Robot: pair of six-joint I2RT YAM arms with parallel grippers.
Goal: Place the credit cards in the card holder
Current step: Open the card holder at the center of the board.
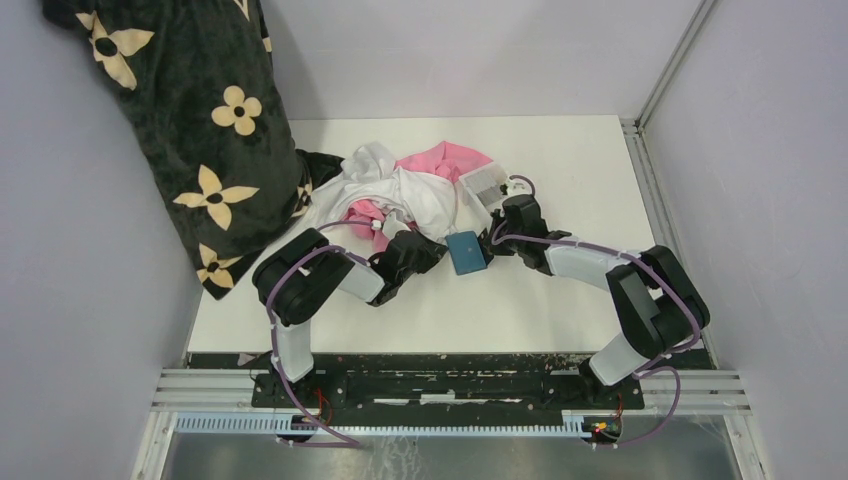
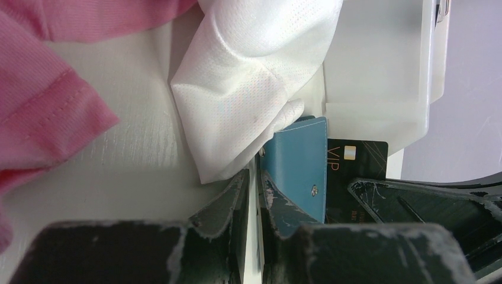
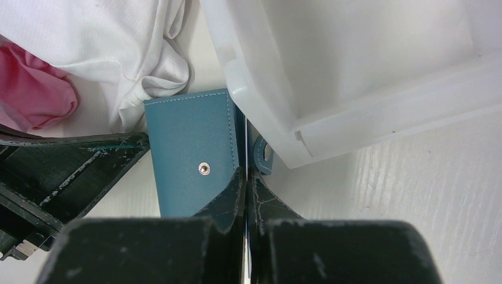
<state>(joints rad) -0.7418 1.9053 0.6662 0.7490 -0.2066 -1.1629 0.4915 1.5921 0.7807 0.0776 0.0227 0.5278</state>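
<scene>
A fixed camera looks down on the whole table (image 1: 560,300) from above and behind the arm bases (image 1: 290,378). Both wrist cameras sit low and close, facing opposite sides of the card holder (image 1: 467,252), seen in all three views.

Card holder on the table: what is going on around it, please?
Both arms meet at the holder, which lies on the table beside the clothes and the tray. The right gripper is shut on a dark card, held on edge at the holder's side, partly behind the flap but not fully in. The left gripper, jaws narrow, sits at the holder's other edge; whether it pinches it is unclear.
</scene>
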